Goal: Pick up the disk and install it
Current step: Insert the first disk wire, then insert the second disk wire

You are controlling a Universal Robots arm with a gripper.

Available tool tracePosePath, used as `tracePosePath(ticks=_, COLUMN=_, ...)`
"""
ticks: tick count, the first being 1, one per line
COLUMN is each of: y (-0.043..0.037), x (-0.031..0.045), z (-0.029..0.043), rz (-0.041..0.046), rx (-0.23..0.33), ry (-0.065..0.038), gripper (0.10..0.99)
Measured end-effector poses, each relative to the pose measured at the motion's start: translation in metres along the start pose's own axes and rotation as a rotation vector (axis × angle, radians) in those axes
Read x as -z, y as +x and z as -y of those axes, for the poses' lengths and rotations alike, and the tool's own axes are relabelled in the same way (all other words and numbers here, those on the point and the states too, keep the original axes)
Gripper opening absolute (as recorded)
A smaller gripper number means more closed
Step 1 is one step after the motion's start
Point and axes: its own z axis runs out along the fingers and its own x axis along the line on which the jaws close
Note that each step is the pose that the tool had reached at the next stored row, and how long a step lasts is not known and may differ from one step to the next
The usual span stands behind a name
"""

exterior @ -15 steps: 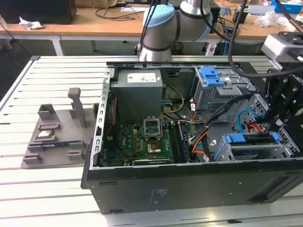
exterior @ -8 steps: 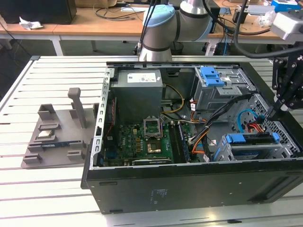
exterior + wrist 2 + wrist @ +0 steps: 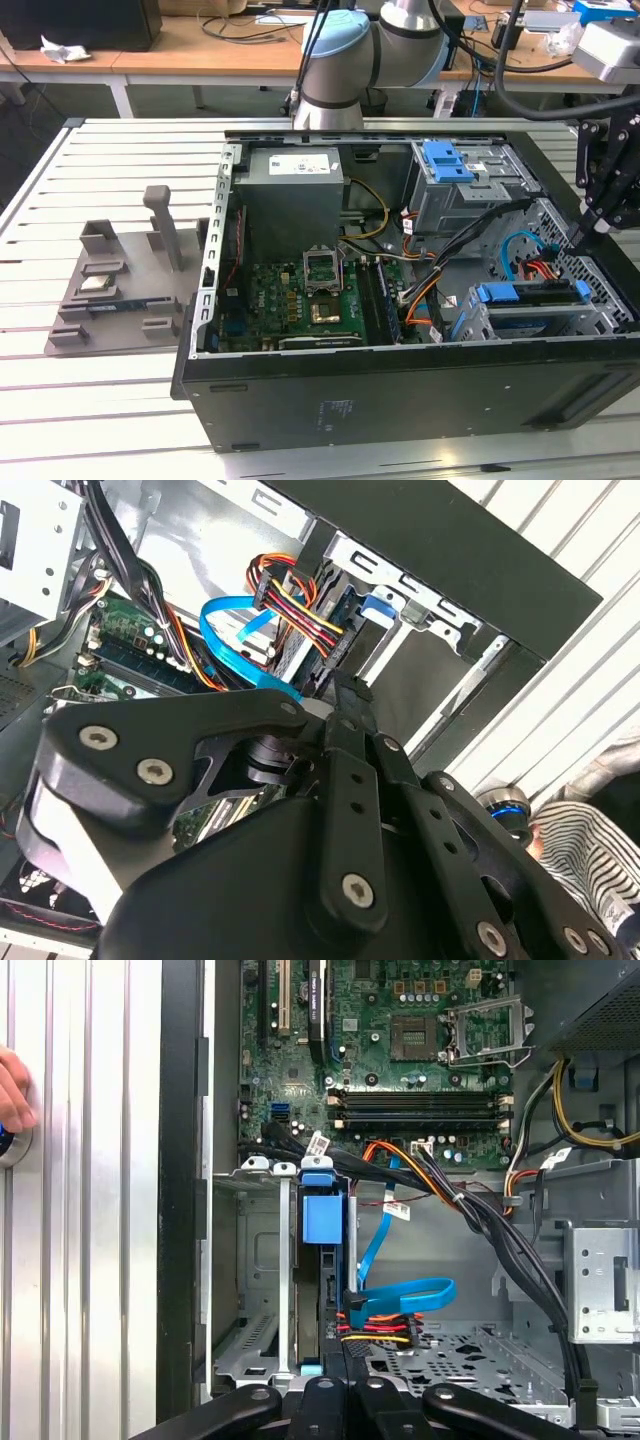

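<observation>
Closed on nothing, the black claw [image 3: 577, 238] hangs at the exterior view's right edge, just clear of the blue-bracketed silver disk [image 3: 530, 294].

The exterior view looks down at a slant on the open computer case [image 3: 400, 400] from the side opposite the arm [image 3: 340, 60]. It stands far enough off to take in the whole case and much of the slatted worktop [image 3: 100, 400].

The first wrist view looks straight down into the case from close above, past the gripper [image 3: 340, 1400], at the motherboard [image 3: 400, 1060] and drive cage [image 3: 255, 1260].

The second wrist view sits very close behind the gripper [image 3: 335, 740]. It is tilted and looks past the gripper's black body into a corner of the case.

All three views share the blue cable [image 3: 520, 245] [image 3: 235, 645] [image 3: 400, 1295] and part of the motherboard.
</observation>
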Motion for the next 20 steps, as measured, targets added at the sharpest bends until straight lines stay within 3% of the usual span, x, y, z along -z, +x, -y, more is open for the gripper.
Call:
tracePosePath(ticks=9, y=0.0, x=0.0, z=0.0001, rz=0.0001, rx=0.0, ry=0.0, gripper=0.114)
tracePosePath(ticks=10, y=0.0, x=0.0, z=0.0001, rz=0.0, rx=0.0, ry=0.0, gripper=0.235)
tracePosePath(ticks=12, y=0.0, x=0.0, z=0.0001, rz=0.0, rx=0.0, ry=0.0, gripper=0.235)
tracePosePath(ticks=13, y=0.0, x=0.0, z=0.0001, rz=0.0, rx=0.0, ry=0.0, gripper=0.302)
tracePosePath(ticks=14, y=0.0, x=0.0, z=-0.0001, rz=0.0001, rx=0.0, ry=0.0, gripper=0.302)
tracePosePath(ticks=18, y=0.0, x=-0.0011, z=-0.0108, rz=0.0, rx=0.002, ry=0.0, gripper=0.302)
tracePosePath(ticks=20, y=-0.0004, x=-0.009, z=-0.0151, rz=-0.0005, rx=0.008, ry=0.0, gripper=0.302)
